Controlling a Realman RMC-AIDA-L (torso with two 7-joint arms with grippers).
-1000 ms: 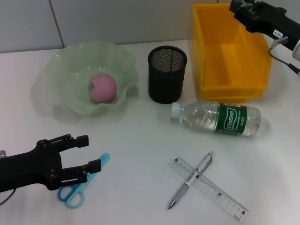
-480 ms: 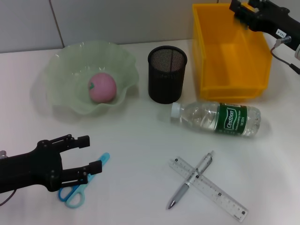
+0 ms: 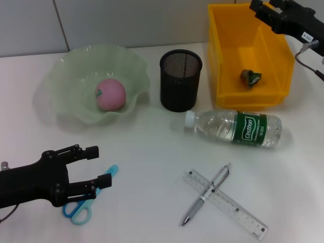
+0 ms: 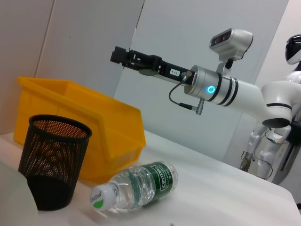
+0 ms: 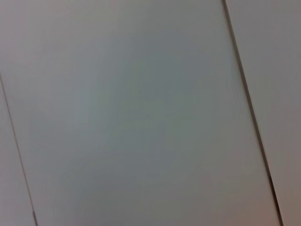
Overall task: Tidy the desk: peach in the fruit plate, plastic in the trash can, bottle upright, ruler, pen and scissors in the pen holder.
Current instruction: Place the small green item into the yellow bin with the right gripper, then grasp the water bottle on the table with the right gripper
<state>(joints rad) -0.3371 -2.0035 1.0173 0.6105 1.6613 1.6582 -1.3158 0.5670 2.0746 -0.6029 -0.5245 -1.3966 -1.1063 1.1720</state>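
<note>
Head view: plastic scrap [image 3: 250, 77] lies in the bin [image 3: 221, 61]; right hand [image 3: 259, 8] at one o'clock, grip unclear; left hand [image 3: 98, 165] spread open at seven o'clock.

wall panels [image 5: 141, 113]: plain grey, fills view | seams [image 5: 249, 108]: two thin dark lines, slanted

My left gripper [image 3: 98, 165] hangs low near the scissors [image 3: 81, 205], jaws spread wide. My right gripper [image 3: 258, 7] is up over the yellow bin's [image 3: 223, 61] far corner.
</note>
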